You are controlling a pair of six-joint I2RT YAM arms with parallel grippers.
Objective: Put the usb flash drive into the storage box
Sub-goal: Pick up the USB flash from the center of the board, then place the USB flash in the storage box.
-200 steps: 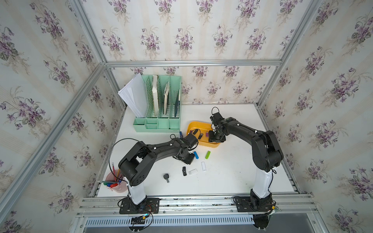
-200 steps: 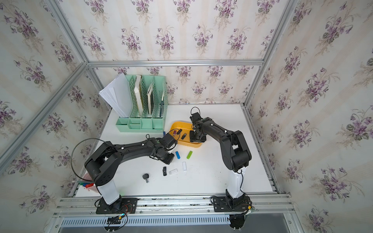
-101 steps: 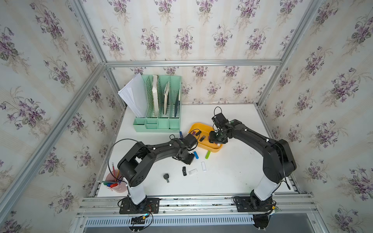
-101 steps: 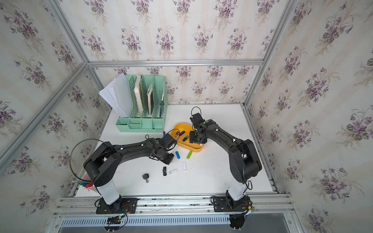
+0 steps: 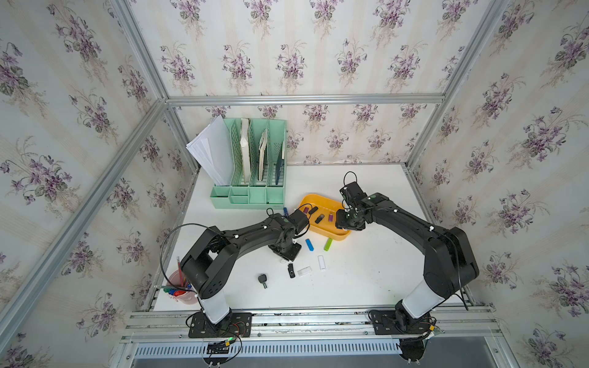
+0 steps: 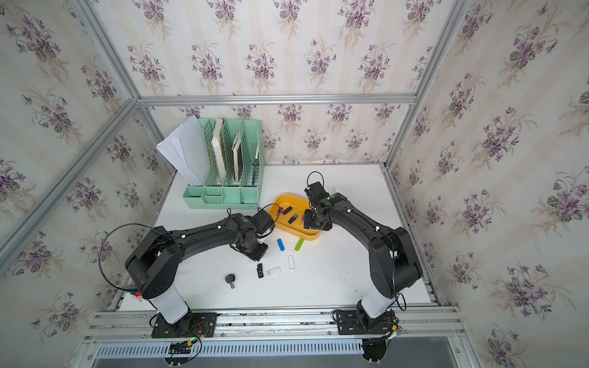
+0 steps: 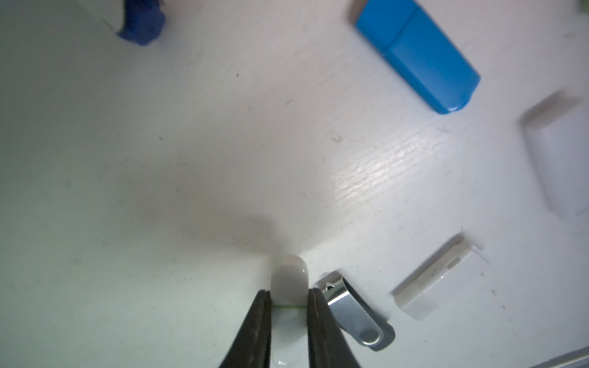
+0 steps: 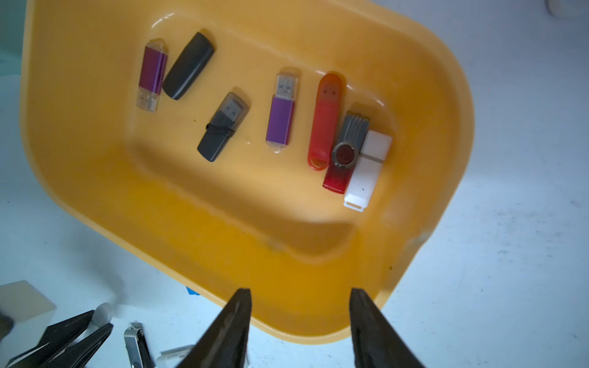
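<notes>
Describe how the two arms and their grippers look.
The left arm and right arm are matte black with chunky rounded joints and a white lowest segment. Thin black cables loop beside them. The left gripper and right gripper have slim, tapering black fingers.

White table (image 5: 366, 274): storage box (image 5: 323, 230), green organizer (image 5: 248, 198), loose flash drives (image 5: 309, 244).

a lab test booth: aluminium frame (image 5: 302, 99), floral wallpaper panels (image 5: 287, 47), mint file organizer (image 5: 248, 199).

walls: cream striped wallpaper (image 5: 287, 47) w/ purple flower sprigs, all sides | frame: bare aluminium rails (image 5: 302, 99) | table (image 5: 366, 270): plain white, kinda scuffed | light: soft, even
</notes>
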